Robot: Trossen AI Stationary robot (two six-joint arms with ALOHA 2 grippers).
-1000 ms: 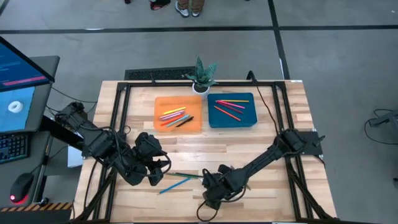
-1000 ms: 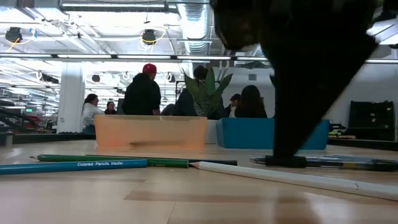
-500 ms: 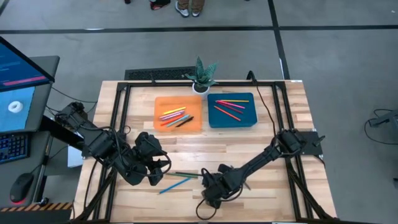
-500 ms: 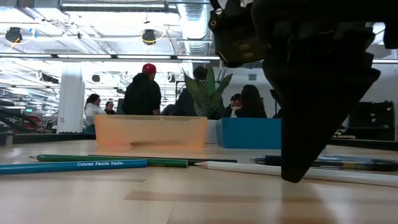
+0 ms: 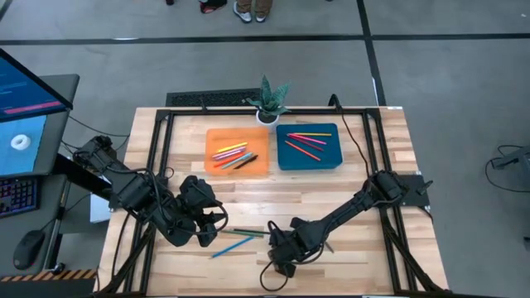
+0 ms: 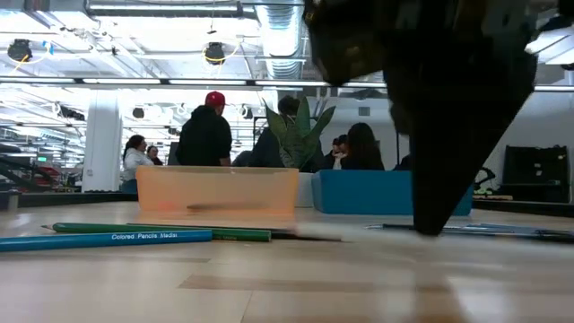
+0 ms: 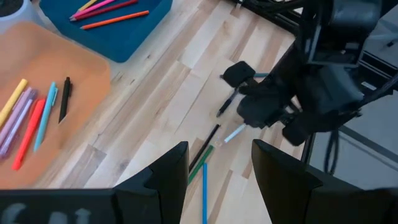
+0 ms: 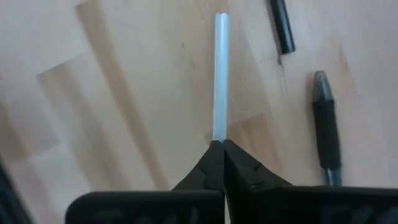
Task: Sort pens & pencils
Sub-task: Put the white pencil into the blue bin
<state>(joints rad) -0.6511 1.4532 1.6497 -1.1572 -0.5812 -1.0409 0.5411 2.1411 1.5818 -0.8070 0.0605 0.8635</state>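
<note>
The fingers (image 8: 219, 163) of the right gripper (image 5: 280, 245) are pinched together on the middle of a white pencil (image 8: 220, 74), which half a second ago lay flat on the table (image 5: 348, 186) and now sticks out on both sides of them. A black pen (image 8: 326, 127) lies just beside them. This pencil looks ready to carry. The left gripper (image 7: 214, 169) waits with fingers apart.

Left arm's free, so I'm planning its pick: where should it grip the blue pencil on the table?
Mid-shaft of the blue pencil, from straight above, fingers across it: it lies flat, and the green pencil crowds one end.
</note>
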